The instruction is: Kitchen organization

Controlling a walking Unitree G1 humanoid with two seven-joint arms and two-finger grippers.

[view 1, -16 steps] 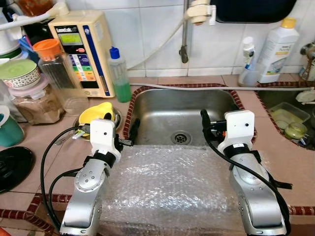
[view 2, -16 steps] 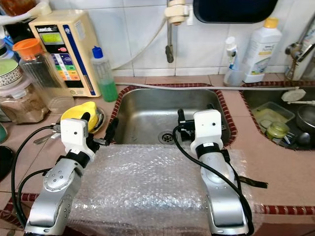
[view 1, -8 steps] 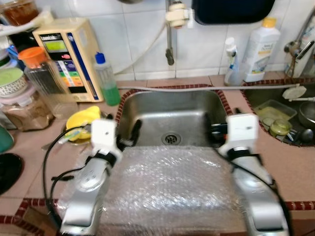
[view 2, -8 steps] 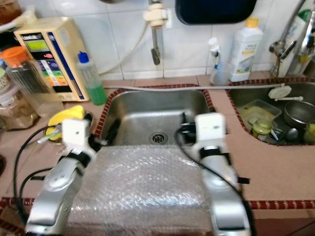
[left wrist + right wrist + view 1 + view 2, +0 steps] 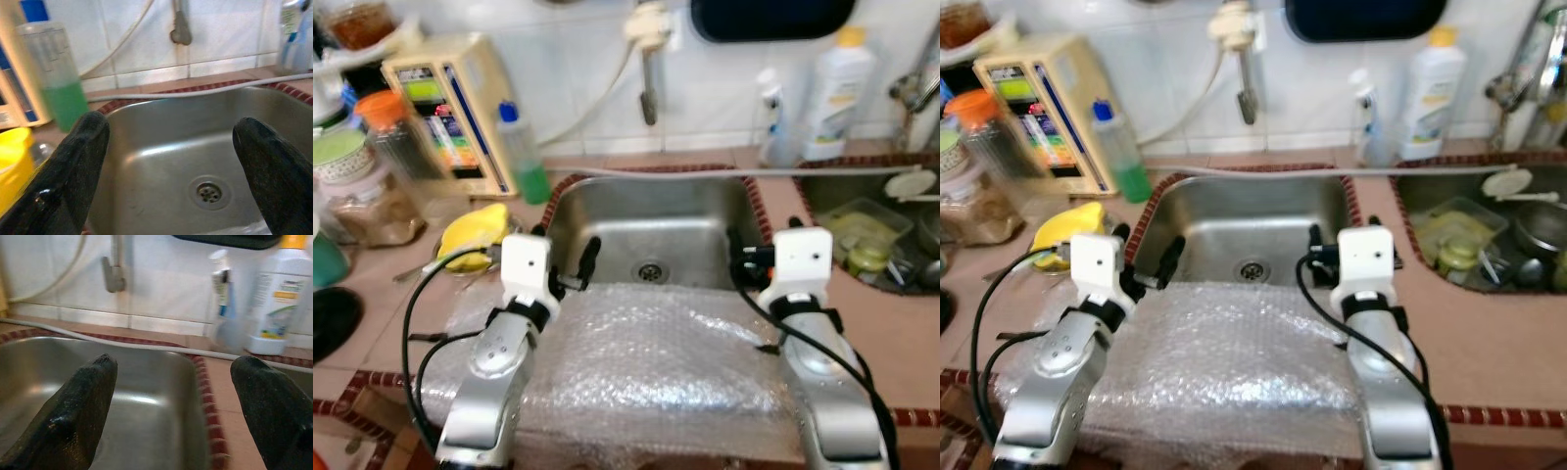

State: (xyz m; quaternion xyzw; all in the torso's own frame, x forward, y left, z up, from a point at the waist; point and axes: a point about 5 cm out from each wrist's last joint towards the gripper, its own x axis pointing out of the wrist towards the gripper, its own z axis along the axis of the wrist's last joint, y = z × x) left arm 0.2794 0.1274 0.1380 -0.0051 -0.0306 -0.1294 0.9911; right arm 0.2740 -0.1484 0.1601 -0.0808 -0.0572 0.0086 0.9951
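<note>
A sheet of clear bubble wrap lies over the counter's front edge, just before the steel sink. Both my arms rest on or above it, one at each side. My left gripper is open at the sink's near left rim; in the left wrist view the left gripper has only the basin and drain between its fingers. My right gripper is open at the sink's near right rim; in the right wrist view the right gripper holds nothing.
Left of the sink stand a green soap bottle, a beige appliance, jars and a yellow item. A tap hangs over the sink. A white bottle and a clear cup with a tube and brush stand behind a second basin holding dishes.
The whole picture has shifted and blurred, so the camera has moved. Both grippers stay open at the sink's near rim, and the bubble wrap lies as before.
</note>
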